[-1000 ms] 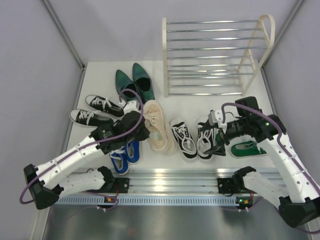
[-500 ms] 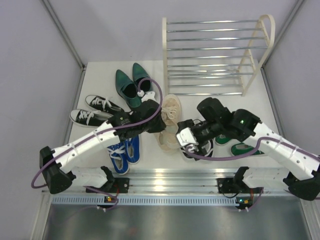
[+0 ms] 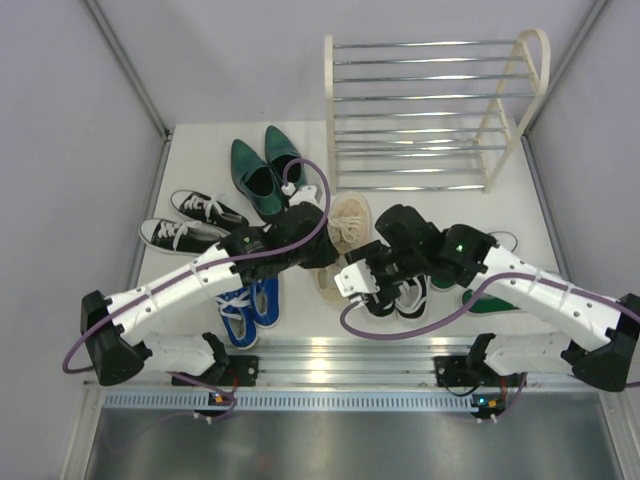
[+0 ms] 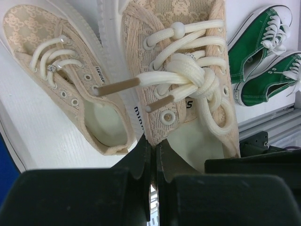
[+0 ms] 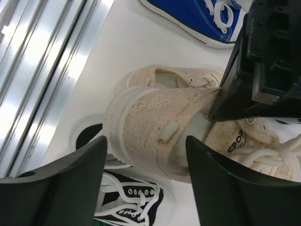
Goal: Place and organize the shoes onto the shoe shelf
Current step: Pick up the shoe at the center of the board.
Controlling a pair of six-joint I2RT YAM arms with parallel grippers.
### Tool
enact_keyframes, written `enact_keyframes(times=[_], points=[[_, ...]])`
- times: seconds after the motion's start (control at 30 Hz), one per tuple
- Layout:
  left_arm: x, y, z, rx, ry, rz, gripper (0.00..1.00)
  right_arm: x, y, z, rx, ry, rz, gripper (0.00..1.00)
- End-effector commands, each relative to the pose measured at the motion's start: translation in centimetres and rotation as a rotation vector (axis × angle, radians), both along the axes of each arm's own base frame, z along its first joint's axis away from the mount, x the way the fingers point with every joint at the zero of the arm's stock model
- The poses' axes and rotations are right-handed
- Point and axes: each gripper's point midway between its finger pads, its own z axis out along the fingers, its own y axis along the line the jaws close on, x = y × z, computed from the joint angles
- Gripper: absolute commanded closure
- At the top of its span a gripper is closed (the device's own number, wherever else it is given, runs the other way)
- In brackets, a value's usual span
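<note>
green sneakers (image 3: 492,304) mostly hidden under right arm (image 3: 540,289), blue sneaker (image 5: 197,14) edge-cropped

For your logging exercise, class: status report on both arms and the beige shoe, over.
Left fingers shut on beige shoe at collar. Right fingers open, straddling its heel. Shoe shelf bare. Black-and-white sneaker beside heel.

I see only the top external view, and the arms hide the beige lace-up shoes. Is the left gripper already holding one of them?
Observer: Yes. The left gripper is shut on the collar edge of one beige lace-up shoe.
Operator: What is the right gripper doing?
Observer: The right gripper is open, with one finger on each side of that shoe's heel.
Operator: And the second shoe of the pair?
Observer: The second beige shoe lies beside it, and no gripper is on it.
</note>
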Motion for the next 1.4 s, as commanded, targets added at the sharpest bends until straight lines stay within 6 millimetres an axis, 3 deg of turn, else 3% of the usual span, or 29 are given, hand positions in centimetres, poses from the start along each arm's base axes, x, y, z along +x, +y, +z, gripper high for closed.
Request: enact_keyframes(times=[0.0, 0.13, 0.47, 0.57, 0.77, 0.87, 0.93, 0.97, 1.0, 1.03, 1.07, 1.17, 1.37], points=[[1.4, -2.2, 5.8, -0.188, -0.115, 0.014, 1.00, 0.5, 0.8, 0.1, 0.000, -0.071, 0.016, 0.36], [1.3, -2.2, 5.7, -0.205, -0.112, 0.023, 1.00, 0.6, 1.1, 0.2, -0.001, -0.050, 0.002, 0.48], [1.6, -1.6, 5.5, -0.215, -0.117, 0.068, 1.00, -0.2, 2.9, 0.8, 0.069, 0.084, -0.080, 0.46], [1.6, -1.6, 5.6, -0.232, -0.120, 0.075, 1.00, -0.3, 3.3, 0.6, 0.082, 0.110, -0.095, 0.55], [1.3, -1.2, 5.8, -0.274, -0.128, 0.081, 1.00, -0.3, 3.0, 0.3, 0.080, 0.104, -0.075, 1.00], [0.9, -0.9, 7.1, -0.341, -0.162, 0.074, 0.99, 0.4, 2.5, 1.5, 0.119, 0.089, -0.061, 1.00], [0.7, -0.4, 6.4, -0.363, -0.166, 0.086, 0.82, 1.2, 1.5, 1.8, 0.120, 0.120, -0.078, 1.00], [0.5, -0.1, 8.0, -0.427, -0.204, 0.088, 0.76, 0.7, 1.4, 2.1, 0.135, 0.149, -0.034, 1.00], [0.3, 0.3, 6.8, -0.426, -0.198, 0.096, 0.70, 0.8, 1.0, 2.5, 0.145, 0.155, -0.026, 1.00], [0.3, 0.6, 7.0, -0.444, -0.211, 0.105, 0.64, 1.1, 0.2, 2.6, 0.145, 0.164, -0.035, 1.00], [0.0, 1.2, 7.8, -0.475, -0.229, 0.110, 0.49, 1.1, 0.1, 2.7, 0.150, 0.145, -0.016, 1.00], [-0.2, 2.6, 8.4, -0.488, -0.260, 0.137, 0.29, 1.0, -0.9, 2.3, 0.144, 0.112, 0.032, 1.00], [-0.5, 5.6, 8.5, -0.439, -0.306, 0.190, 0.20, 1.9, -2.8, 1.7, 0.126, 0.124, 0.116, 1.00]])
